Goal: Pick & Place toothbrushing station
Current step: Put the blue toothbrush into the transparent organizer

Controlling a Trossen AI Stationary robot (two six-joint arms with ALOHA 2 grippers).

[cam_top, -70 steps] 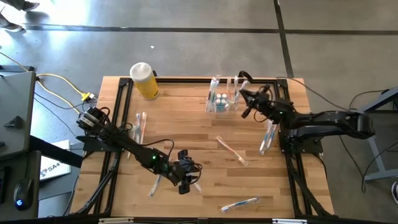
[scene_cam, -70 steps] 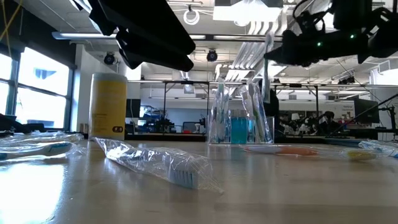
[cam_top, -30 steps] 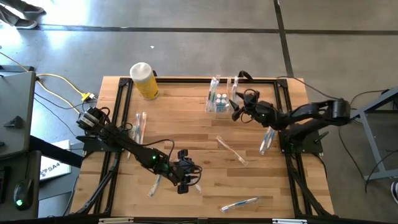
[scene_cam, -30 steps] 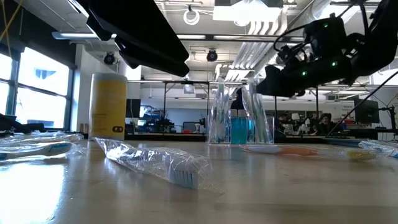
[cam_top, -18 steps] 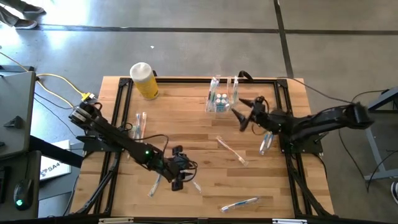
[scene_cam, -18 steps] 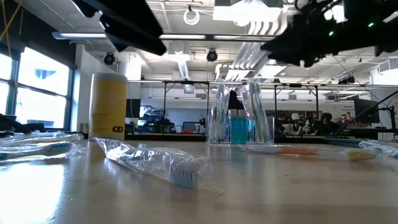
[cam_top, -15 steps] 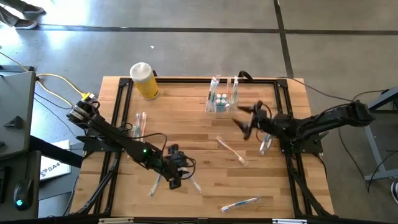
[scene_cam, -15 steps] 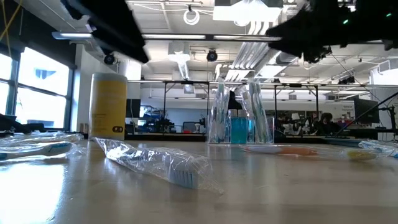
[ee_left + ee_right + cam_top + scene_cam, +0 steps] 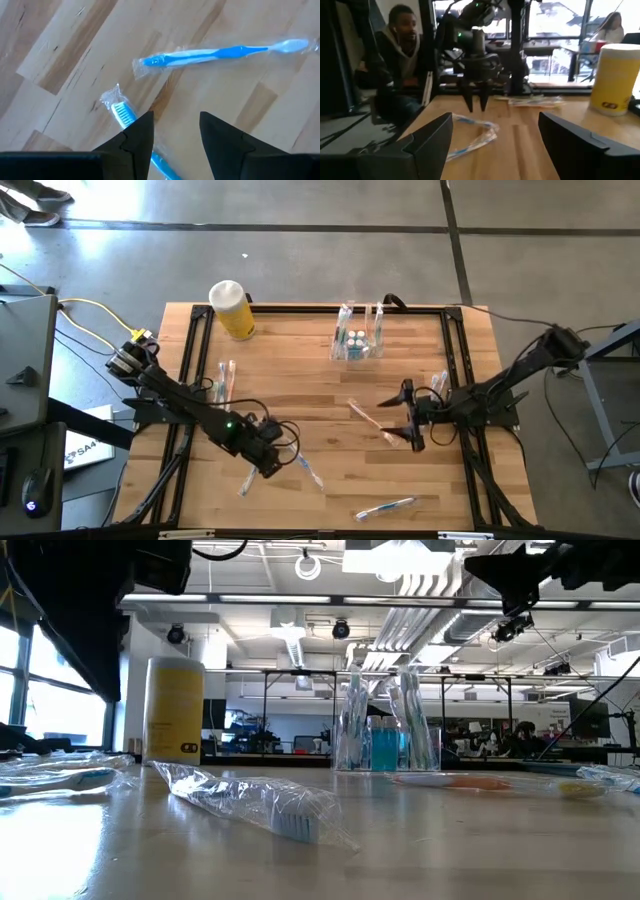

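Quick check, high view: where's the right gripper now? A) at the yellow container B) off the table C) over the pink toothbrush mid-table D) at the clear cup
C: the right gripper, jaws wide open, sits over one end of the pink toothbrush mid-table, apart from the clear cup at the back.

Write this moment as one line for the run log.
left gripper: open, empty, over wrapped teal toothbrush | right gripper: open, empty, above pink toothbrush | small clear plastic cup: holds brushes, tubes
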